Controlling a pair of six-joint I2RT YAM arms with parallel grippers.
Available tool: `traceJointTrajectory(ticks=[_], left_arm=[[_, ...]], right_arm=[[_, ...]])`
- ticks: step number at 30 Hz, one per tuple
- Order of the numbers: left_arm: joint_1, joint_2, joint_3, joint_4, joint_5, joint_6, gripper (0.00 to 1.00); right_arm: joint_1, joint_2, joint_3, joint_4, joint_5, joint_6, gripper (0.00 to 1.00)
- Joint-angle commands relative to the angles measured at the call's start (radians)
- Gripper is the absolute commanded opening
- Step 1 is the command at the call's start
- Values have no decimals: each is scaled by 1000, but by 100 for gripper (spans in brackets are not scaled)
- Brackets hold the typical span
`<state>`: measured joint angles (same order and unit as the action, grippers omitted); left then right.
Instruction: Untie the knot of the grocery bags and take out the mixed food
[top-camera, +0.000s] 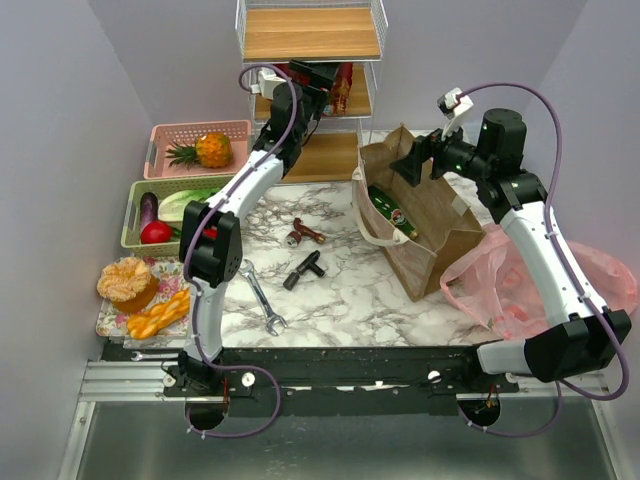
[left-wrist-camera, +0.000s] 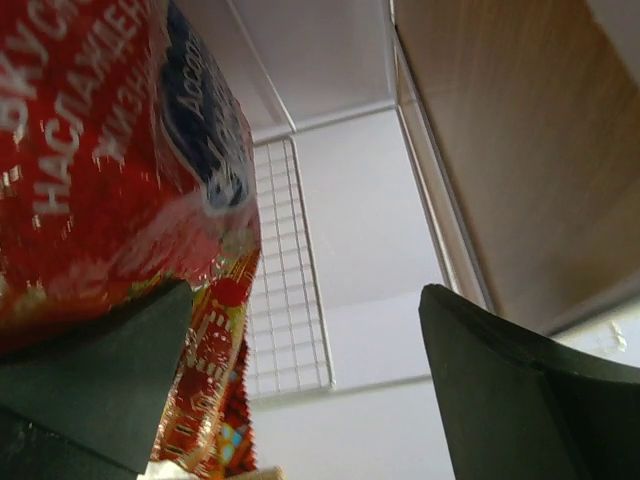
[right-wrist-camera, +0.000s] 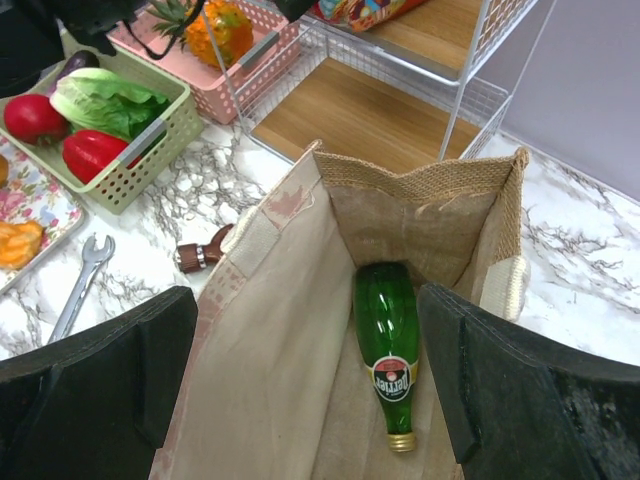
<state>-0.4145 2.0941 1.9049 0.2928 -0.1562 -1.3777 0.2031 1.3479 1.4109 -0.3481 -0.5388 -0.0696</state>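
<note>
**Left claw (left-wrist-camera: 305, 288) released at the shelf (top-camera: 310, 35), right claw (right-wrist-camera: 307, 292) released over the paper bag (right-wrist-camera: 270, 380)**

Up at the table's far edge, the left claw is held spread wide inside the shelf. The packet (left-wrist-camera: 110, 170) is seen right against one finger (left-wrist-camera: 100, 390), but it is not pinched and nothing is grasped.

Over toward the far right of the table, the right claw is likewise opened wide and kept empty, hung above the mouth of the paper bag. Down inside that bag the bottle (right-wrist-camera: 387, 350) is lying, cap toward the near side.

The pink bag (top-camera: 520, 290) is slumped at the right edge, partly covered by the right arm.

Along the left edge, lettuce (top-camera: 185, 203), eggplant (top-camera: 148, 207) and red vegetable (top-camera: 155, 233) are held in the green basket (top-camera: 130, 215). At the near-left corner, bun (top-camera: 127, 280) and orange pieces (top-camera: 160, 315) are laid on the tray (top-camera: 172, 268).
</note>
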Motion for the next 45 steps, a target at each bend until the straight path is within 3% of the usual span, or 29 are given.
traceJointTrajectory(ticks=[1,4,10,18,21,23,26,29,31,33,34,36,40,41,45], left_arm=[[13,82,148,59,23,196,99],[14,45,101,111,75,233,99],[-17,-156,-196,286,192,306,98],[-77,-348,-476,360,222,319,99],[-77,-437,-602,429,337,384,99],[-73,-503,-661,440,493,539,99],[-73,-609,-625,166,664,800,98],[-61,-612,-480,-243,883,1054,98],[-60,-606,-378,-513,830,1191,99],[-47,-619,-333,-630,804,1309,99],[-41,-639,-341,-641,793,1362,98],[-32,-703,-391,-596,786,1470,98],[-34,-806,-456,-615,900,1791,99],[-45,-818,-462,-644,929,1855,99],[-138,-781,-409,-815,905,2111,98]], right_arm=[[-4,-21,22,-30,38,-32,100],[-3,-3,54,-66,75,-48,100],[-4,40,110,-123,219,-68,100],[-4,27,78,-117,215,-91,100],[-4,47,107,-162,308,-134,100],[-4,84,151,-238,380,-178,99],[-4,150,211,-397,454,-235,99],[-4,169,183,-462,500,-253,98],[-4,162,138,-461,508,-264,98],[-4,170,106,-466,530,-270,95],[-4,175,94,-466,533,-276,91],[-4,182,82,-471,518,-287,72],[-4,199,122,-474,368,-290,9],[-4,204,132,-471,330,-296,1],[-3,198,157,-437,102,-288,1]])
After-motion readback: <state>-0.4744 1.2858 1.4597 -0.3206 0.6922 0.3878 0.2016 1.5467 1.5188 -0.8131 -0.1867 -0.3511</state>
